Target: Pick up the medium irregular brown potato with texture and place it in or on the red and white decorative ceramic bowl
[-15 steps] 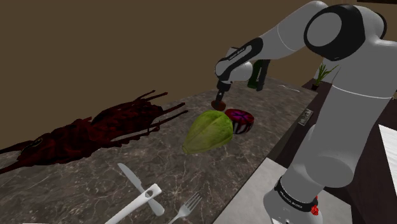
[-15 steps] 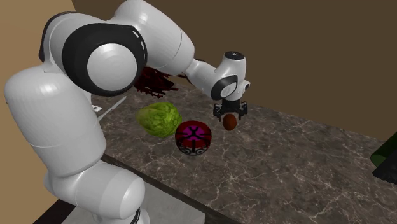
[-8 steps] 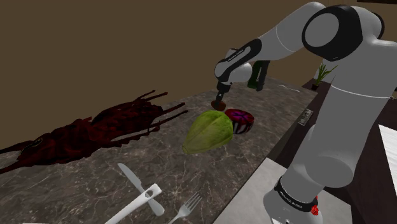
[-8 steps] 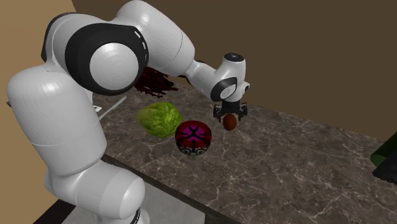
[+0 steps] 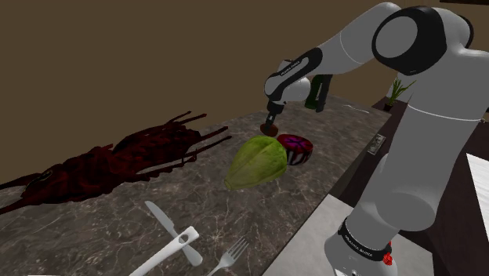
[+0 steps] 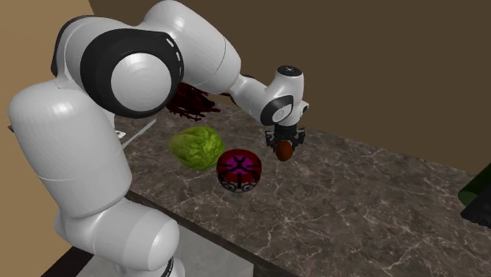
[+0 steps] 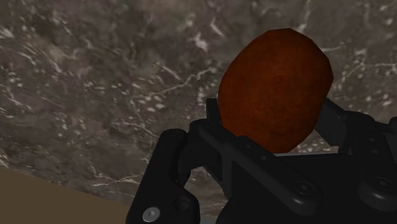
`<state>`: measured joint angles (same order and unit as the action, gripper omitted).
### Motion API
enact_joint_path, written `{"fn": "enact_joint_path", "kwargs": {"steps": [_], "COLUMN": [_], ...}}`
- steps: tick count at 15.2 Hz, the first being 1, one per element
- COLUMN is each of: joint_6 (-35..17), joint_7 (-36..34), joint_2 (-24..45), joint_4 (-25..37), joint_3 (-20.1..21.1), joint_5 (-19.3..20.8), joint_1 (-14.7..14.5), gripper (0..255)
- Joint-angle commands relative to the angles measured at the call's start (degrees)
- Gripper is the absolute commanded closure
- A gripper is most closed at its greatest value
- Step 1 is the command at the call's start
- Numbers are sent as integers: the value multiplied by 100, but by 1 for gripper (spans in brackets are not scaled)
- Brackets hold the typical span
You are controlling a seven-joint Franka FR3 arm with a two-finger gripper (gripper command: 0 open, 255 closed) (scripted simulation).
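Observation:
The brown, rough-skinned potato (image 7: 277,89) sits between the black fingers of my gripper (image 7: 273,124), which is shut on it. In the second exterior view the gripper (image 6: 284,146) points straight down with the potato (image 6: 284,153) at its tips, close to the dark marbled counter (image 6: 354,197). Whether the potato touches the counter I cannot tell. The red bowl with a white patterned base (image 6: 238,171) stands a short way to that view's left of the potato. In the shoulder view the gripper (image 5: 270,124) and potato (image 5: 269,129) are just behind the bowl (image 5: 296,148).
A green lettuce head (image 5: 255,161) lies beside the bowl. A dark red branching mass (image 5: 117,161) sprawls across the counter's far left. A white knife (image 5: 172,231) and fork (image 5: 229,257) lie near the front edge. A dark bottle (image 5: 316,92) stands behind the arm.
The fingers have come together onto the potato; earlier they stood wider on either side of it. The arm has shifted slightly; the bowl and lettuce have not moved.

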<state>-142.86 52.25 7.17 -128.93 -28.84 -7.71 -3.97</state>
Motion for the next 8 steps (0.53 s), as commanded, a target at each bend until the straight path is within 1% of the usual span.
{"fn": "enact_joint_path", "kwargs": {"steps": [1, 3, 8], "joint_6": [0, -1, 354], "joint_7": [0, 1, -182], "joint_2": [0, 1, -279], "joint_4": [0, 0, 120], "joint_3": [0, 0, -48], "joint_5": [0, -1, 252], "joint_1": [0, 0, -38], "gripper": [255, 255, 255]}}
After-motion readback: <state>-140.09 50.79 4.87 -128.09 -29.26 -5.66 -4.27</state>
